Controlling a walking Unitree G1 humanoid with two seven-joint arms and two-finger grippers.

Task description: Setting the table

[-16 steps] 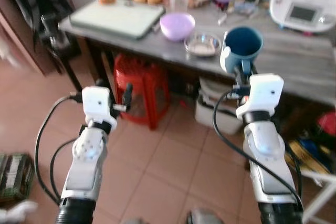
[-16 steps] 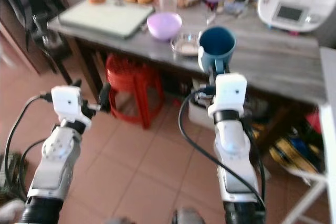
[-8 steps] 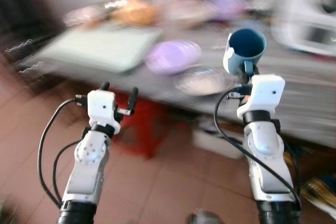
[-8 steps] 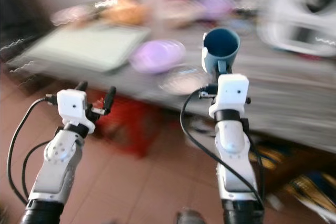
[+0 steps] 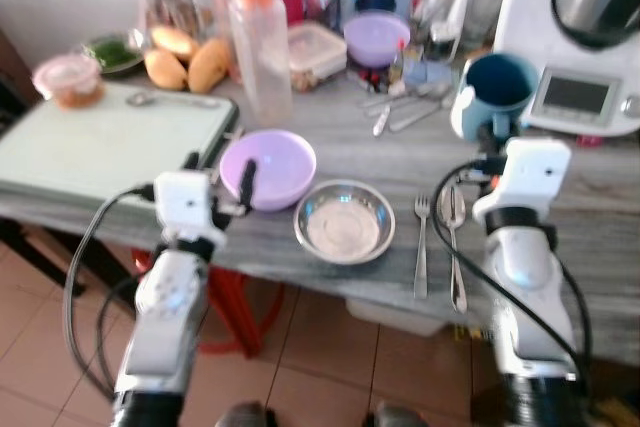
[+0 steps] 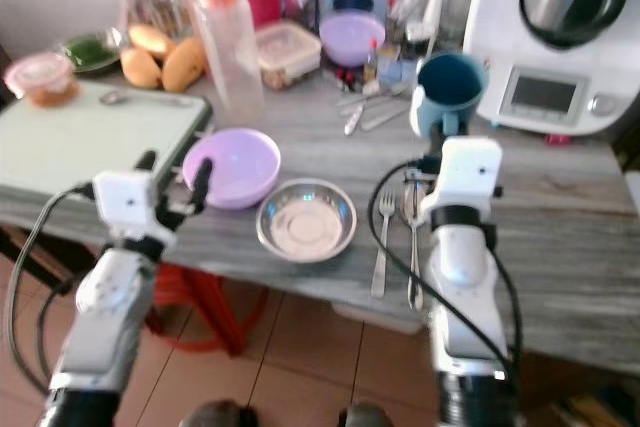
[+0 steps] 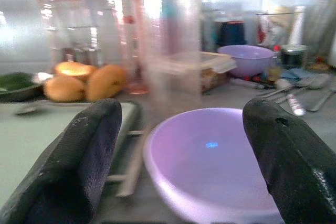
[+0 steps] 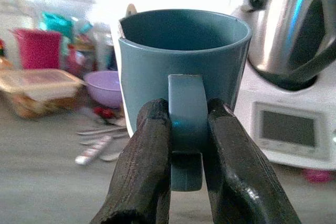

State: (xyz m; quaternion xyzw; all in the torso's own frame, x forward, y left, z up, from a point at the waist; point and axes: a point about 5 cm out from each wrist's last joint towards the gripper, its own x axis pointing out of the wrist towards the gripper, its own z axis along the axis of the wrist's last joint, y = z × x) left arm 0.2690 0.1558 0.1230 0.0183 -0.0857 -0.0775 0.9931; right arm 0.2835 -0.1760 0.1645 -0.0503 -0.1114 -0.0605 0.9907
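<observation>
My right gripper (image 8: 185, 113) is shut on the handle of a blue mug (image 5: 497, 88), held upright above the grey wooden table (image 5: 600, 247). A fork (image 5: 421, 247) and a spoon (image 5: 455, 249) lie side by side on the table just left of that arm. Beside them sit a steel bowl (image 5: 343, 223) and a purple bowl (image 5: 268, 167). My left gripper (image 5: 220, 167) is open at the near edge of the table, its fingers on either side of the purple bowl (image 7: 210, 156) as seen in the left wrist view, a little short of it.
A pale green board (image 5: 100, 142) lies at the left. A clear bottle with an orange cap (image 5: 255, 37), mangoes (image 5: 190, 64), a lidded box (image 5: 318, 52), another purple bowl (image 5: 376, 37) and loose cutlery crowd the back. A white kitchen machine (image 5: 580, 47) stands at the right.
The camera has come up to the table, so the whole scene has shifted and looks larger. Both grippers now reach over the table's near edge. The mug stays in the right gripper.
</observation>
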